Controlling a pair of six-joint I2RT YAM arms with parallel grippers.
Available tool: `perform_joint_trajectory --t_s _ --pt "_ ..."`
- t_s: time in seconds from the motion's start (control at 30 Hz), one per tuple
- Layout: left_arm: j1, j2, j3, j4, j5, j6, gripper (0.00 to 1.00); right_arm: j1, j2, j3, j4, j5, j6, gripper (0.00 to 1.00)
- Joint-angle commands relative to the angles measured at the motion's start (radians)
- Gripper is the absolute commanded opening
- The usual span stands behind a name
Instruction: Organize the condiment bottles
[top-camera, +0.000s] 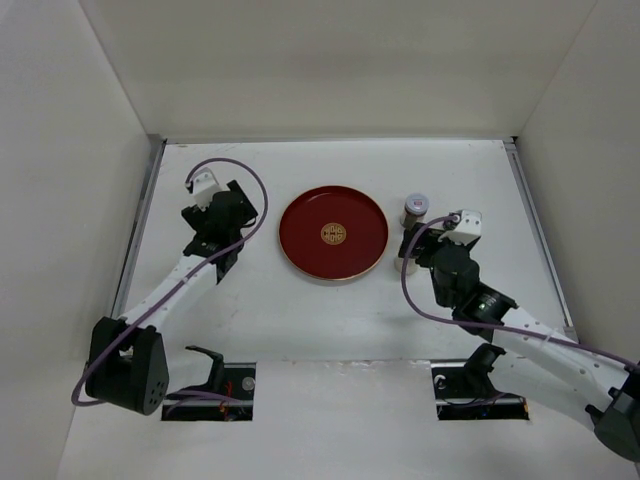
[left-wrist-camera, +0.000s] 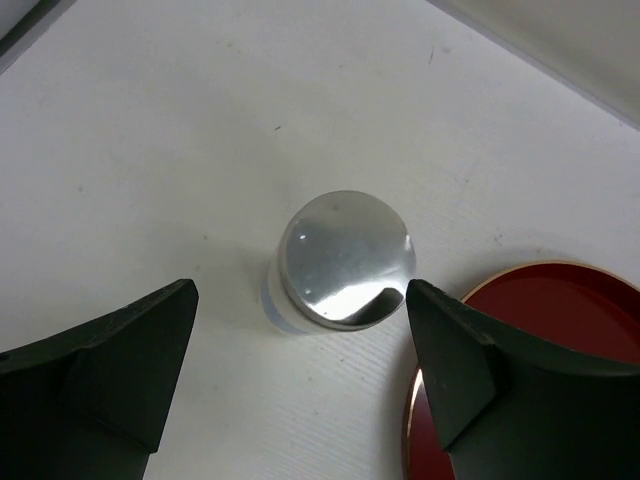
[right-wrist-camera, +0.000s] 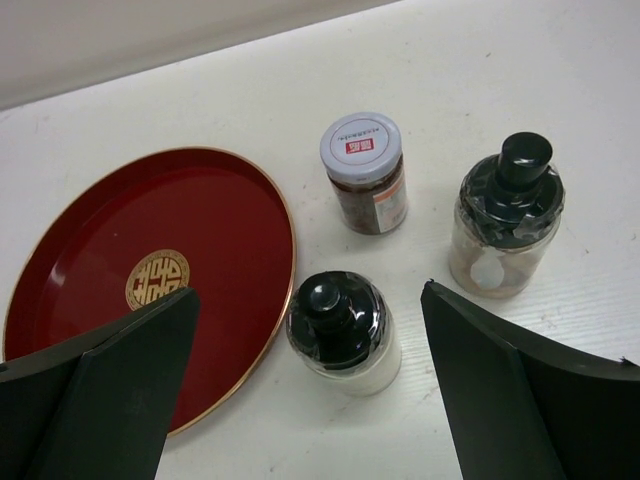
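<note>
Condiment bottles (top-camera: 414, 208) stand either side of the red lacquer plate (top-camera: 305, 212). My left gripper (left-wrist-camera: 300, 290) straddles the silver-capped bottle (left-wrist-camera: 345, 255) on the left, fingers apart, ready to clamp. My right gripper (right-wrist-camera: 308, 293), fingers spread wide, is still short of the dark-capped bottle (right-wrist-camera: 340, 325) by the right rim.

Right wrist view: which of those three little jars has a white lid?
The short brown jar, behind the others. Its flat lid is white with a red mark; the front bottle and the right-hand bottle have black knobbed caps.
</note>
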Motion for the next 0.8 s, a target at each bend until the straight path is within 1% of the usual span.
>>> perform_joint_trajectory --t_s 0.0,0.1,0.23,0.37,0.5,0.63,0.73,0.77 --pt "-0.025 0.045 0.083 0.070 -0.021 0.060 0.86 0.021 0.013 0.034 0.026 0.003 -0.013 1.00" --pt "-0.045 0.085 0.111 0.082 -0.044 0.092 0.86 0.024 0.033 0.042 0.023 -0.001 -0.015 1.00" --pt "-0.042 0.140 0.136 0.093 -0.035 0.106 0.86 0.034 0.036 0.044 0.028 -0.002 -0.018 1.00" --pt "-0.035 0.169 0.157 0.093 -0.031 0.100 0.80 0.034 0.042 0.047 0.025 -0.003 -0.018 1.00" --pt "-0.035 0.194 0.174 0.083 -0.042 0.098 0.70 0.034 0.038 0.044 0.028 -0.003 -0.018 1.00" --pt "-0.019 0.212 0.169 0.082 -0.054 0.086 0.46 0.034 0.036 0.042 0.028 -0.003 -0.018 1.00" --pt "-0.021 0.183 0.151 0.083 -0.058 0.084 0.35 0.034 0.039 0.042 0.028 -0.003 -0.018 1.00" --pt "-0.024 0.162 0.146 0.085 -0.058 0.084 0.33 0.034 0.038 0.042 0.028 -0.003 -0.018 1.00"
